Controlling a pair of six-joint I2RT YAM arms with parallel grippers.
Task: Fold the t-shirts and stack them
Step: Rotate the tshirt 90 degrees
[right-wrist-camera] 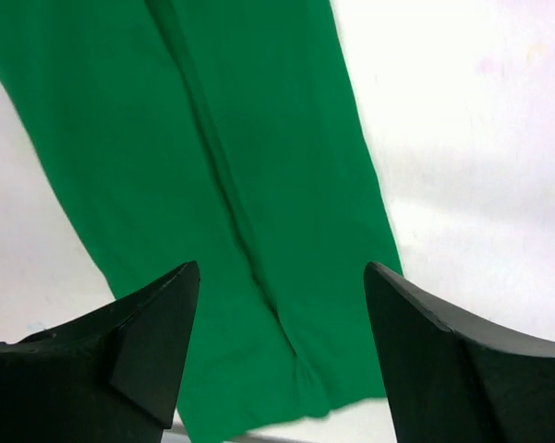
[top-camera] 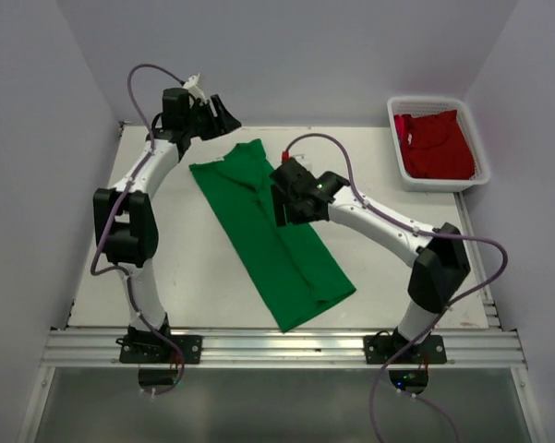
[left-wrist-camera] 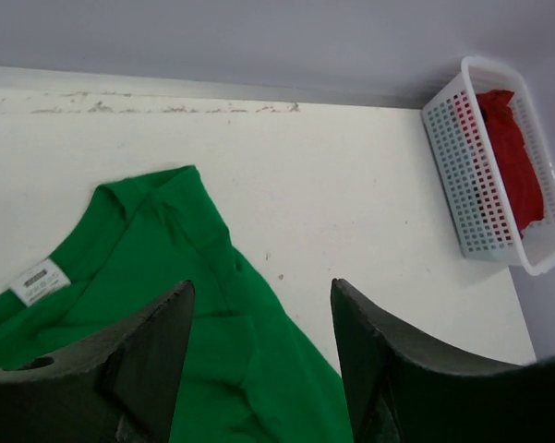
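Observation:
The green t-shirt point(top-camera: 272, 235) lies on the table as a long folded strip, running diagonally from its collar at the back to its hem near the front edge. My left gripper point(top-camera: 223, 117) hovers open beyond the collar end; in the left wrist view the collar and its white label sit on the green t-shirt point(left-wrist-camera: 166, 295) and nothing is between the open gripper point(left-wrist-camera: 261, 300) fingers. My right gripper point(top-camera: 288, 205) hangs open over the strip's middle; its wrist view shows the green t-shirt point(right-wrist-camera: 212, 175) under the empty gripper point(right-wrist-camera: 282, 277). The red t-shirt point(top-camera: 436, 143) lies bunched in the basket.
A white mesh basket point(top-camera: 397, 148) stands at the table's back right corner, seen also in the left wrist view as the basket point(left-wrist-camera: 471, 185) with the red t-shirt point(left-wrist-camera: 512, 157) inside. Grey walls close in the table on three sides.

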